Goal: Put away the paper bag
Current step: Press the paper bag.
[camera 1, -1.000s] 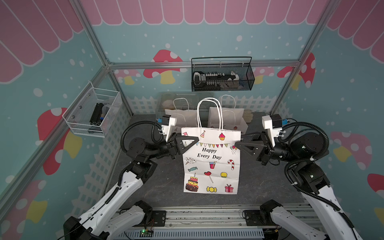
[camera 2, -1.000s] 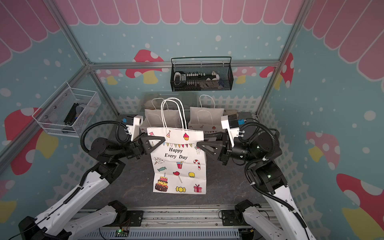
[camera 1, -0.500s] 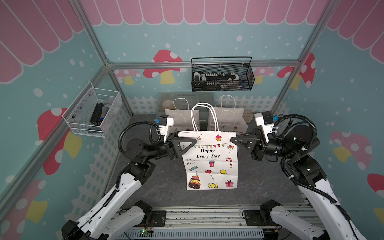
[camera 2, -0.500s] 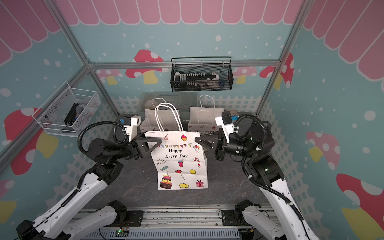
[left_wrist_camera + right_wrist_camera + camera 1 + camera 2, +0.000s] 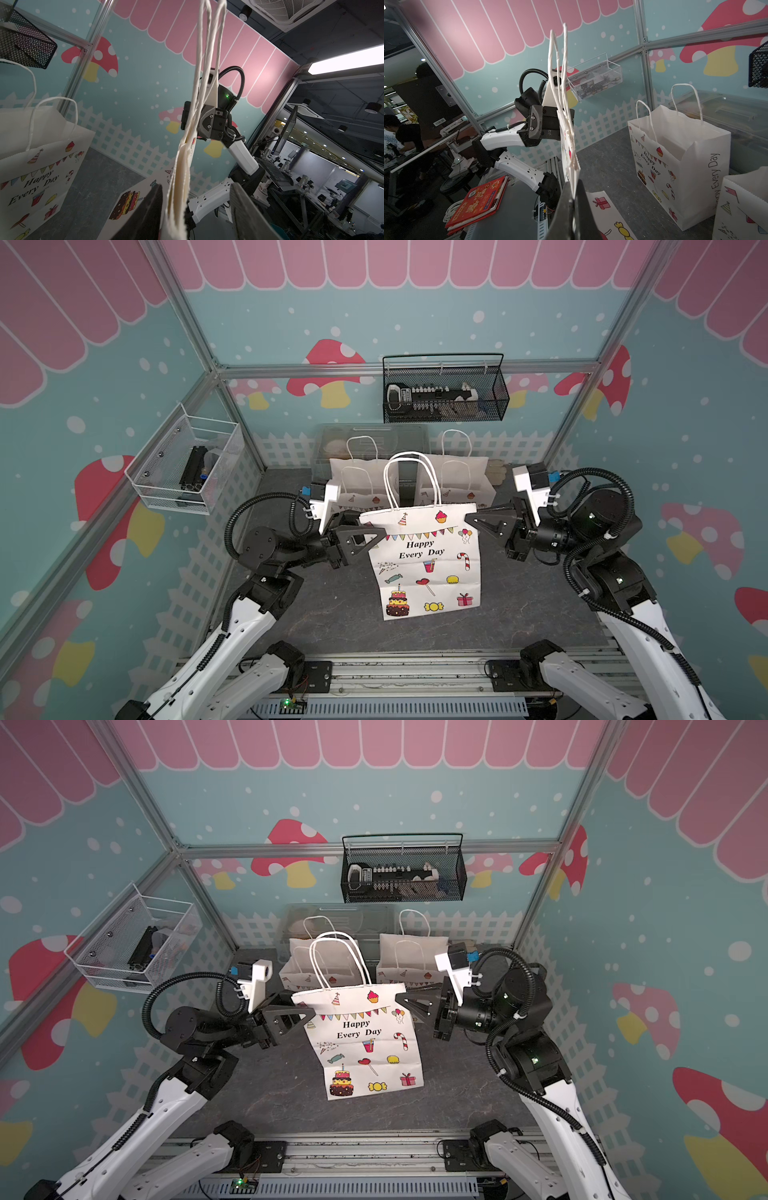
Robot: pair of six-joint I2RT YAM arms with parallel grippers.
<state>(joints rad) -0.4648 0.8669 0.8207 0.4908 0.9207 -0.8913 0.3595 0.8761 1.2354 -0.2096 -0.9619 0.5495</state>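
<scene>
The paper bag (image 5: 428,564) (image 5: 365,1048) is white, folded flat, printed "Happy Every Day", and hangs upright above the grey table with its handles up. My right gripper (image 5: 468,517) (image 5: 398,997) is shut on its top right corner; the right wrist view shows the gripper (image 5: 573,184) pinching the bag's edge (image 5: 566,145). My left gripper (image 5: 376,531) (image 5: 309,1013) is open at the top left corner. In the left wrist view the bag's edge (image 5: 178,187) stands between the spread fingers of the gripper (image 5: 195,184), close to one finger.
Two more printed bags (image 5: 361,485) (image 5: 457,477) stand open at the back, in front of a clear plastic box (image 5: 370,439). A black wire basket (image 5: 444,393) hangs on the back wall and a white mesh basket (image 5: 187,466) on the left wall.
My left gripper has opened off the bag's left corner. My right gripper has closed on the right corner. My left arm has shifted slightly toward the front, and the bag's bottom slightly to the right.
</scene>
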